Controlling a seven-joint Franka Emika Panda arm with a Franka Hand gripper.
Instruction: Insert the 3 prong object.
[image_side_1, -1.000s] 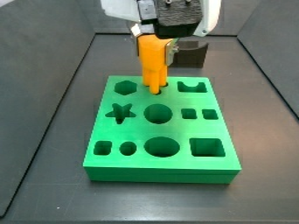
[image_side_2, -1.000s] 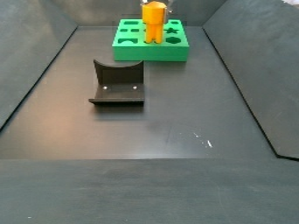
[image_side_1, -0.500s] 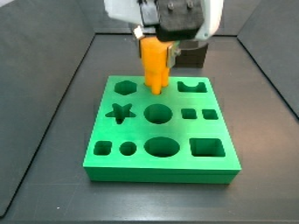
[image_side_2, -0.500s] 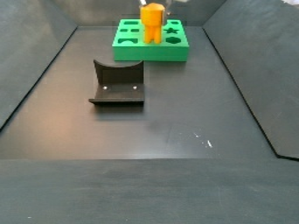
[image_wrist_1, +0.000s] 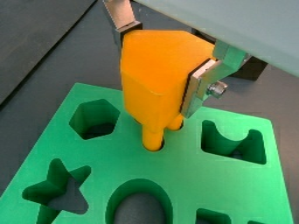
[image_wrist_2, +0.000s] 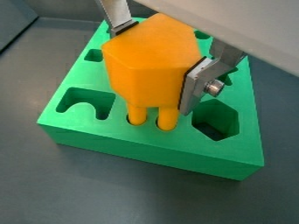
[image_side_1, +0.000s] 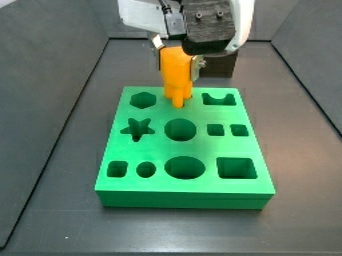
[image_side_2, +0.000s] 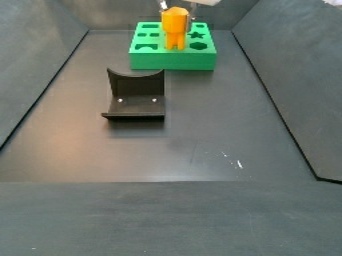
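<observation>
The 3 prong object (image_side_1: 175, 75) is a bright orange piece held upright in my gripper (image_side_1: 177, 55), which is shut on its upper body. In both wrist views the silver fingers (image_wrist_1: 205, 83) (image_wrist_2: 200, 83) press on opposite sides of the piece (image_wrist_1: 158, 79) (image_wrist_2: 146, 70). Its prongs point down and their tips sit in separate holes in the top of the green block (image_side_1: 187, 197), at its far end between the hexagon hole (image_side_1: 143, 99) and the U-shaped hole (image_side_1: 221, 98). In a side view the piece (image_side_2: 175, 27) stands on the block (image_side_2: 167, 62), below the gripper (image_side_2: 177, 12).
The green block (image_wrist_1: 193, 171) (image_wrist_2: 163, 144) has star (image_side_1: 135, 128), round (image_side_1: 181, 129) and square (image_side_1: 237, 167) holes, all empty. The dark fixture (image_side_2: 134, 95) stands on the floor away from the block, and shows behind the gripper (image_side_1: 222, 63). Dark walls enclose the floor.
The gripper and the orange piece have moved down a little, with the prongs going slightly deeper at the block. The block and the fixture have not moved.
</observation>
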